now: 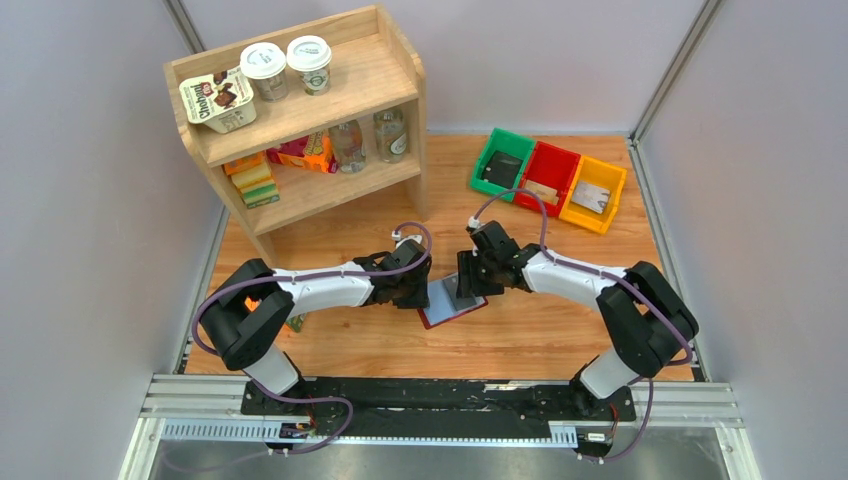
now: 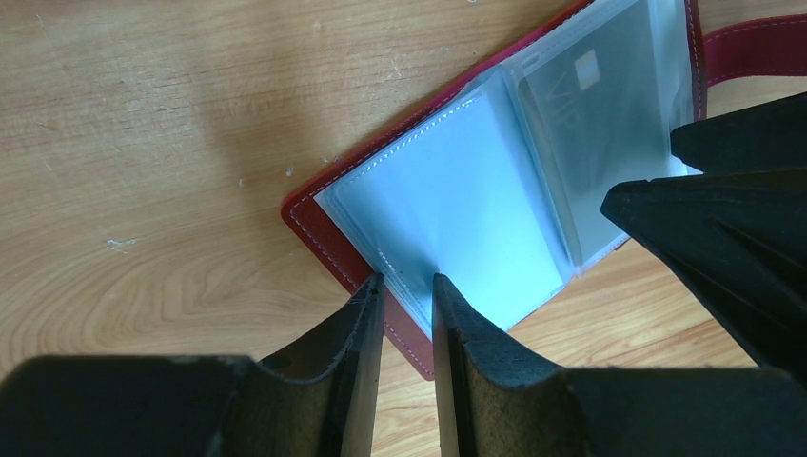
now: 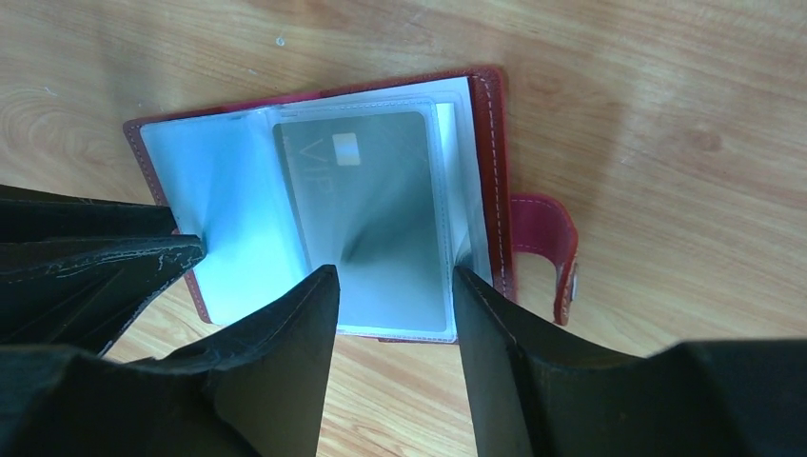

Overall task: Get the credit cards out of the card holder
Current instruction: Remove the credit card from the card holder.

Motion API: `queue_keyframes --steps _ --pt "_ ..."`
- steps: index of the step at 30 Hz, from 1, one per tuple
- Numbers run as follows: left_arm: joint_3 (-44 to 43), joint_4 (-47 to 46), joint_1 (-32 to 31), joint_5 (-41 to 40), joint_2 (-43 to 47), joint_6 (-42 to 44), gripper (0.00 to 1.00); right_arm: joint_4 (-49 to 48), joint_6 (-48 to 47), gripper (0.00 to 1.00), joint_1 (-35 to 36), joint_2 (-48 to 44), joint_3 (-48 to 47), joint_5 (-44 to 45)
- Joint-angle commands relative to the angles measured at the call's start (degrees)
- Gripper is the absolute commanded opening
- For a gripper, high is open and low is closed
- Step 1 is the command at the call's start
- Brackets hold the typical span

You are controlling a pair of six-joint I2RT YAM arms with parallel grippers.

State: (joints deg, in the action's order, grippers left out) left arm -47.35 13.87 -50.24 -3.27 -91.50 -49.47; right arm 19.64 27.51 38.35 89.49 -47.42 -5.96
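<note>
Card holder point(image 3: 490, 171) lies open on the table point(image 3: 666, 114) between the arms. Left gripper point(image 2: 407, 286), nearly closed, straddles its sleeve edge. Right gripper point(image 3: 395, 276), jaws apart and empty, straddles the sleeved grey credit card point(image 3: 381, 190). Likely fault: closing on plastic alone would drag the holder and leave the card inside.

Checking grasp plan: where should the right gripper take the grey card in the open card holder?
Probably the grey card by the short edge nearest the right gripper, from that side: it lies flat in a card holder sleeve, that end between open jaws; the left gripper is parted over other sleeves.
</note>
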Motion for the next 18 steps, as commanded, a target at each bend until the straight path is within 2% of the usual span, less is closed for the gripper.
queue_keyframes --steps 1,10,18 --pt "1.21 -0.16 -0.91 1.25 -0.69 -0.8 0.33 -2.23 -1.05 0.53 0.15 1.12 -1.27 -3.44" --pt "1.47 -0.51 -0.91 0.98 -0.43 -1.15 0.32 -5.84 -0.44 0.33 0.15 -5.28 -0.31 -10.39" --pt "2.35 -1.21 -0.91 -0.16 0.97 -2.47 0.32 -7.94 0.18 0.28 0.24 -9.6 0.13 -16.27"
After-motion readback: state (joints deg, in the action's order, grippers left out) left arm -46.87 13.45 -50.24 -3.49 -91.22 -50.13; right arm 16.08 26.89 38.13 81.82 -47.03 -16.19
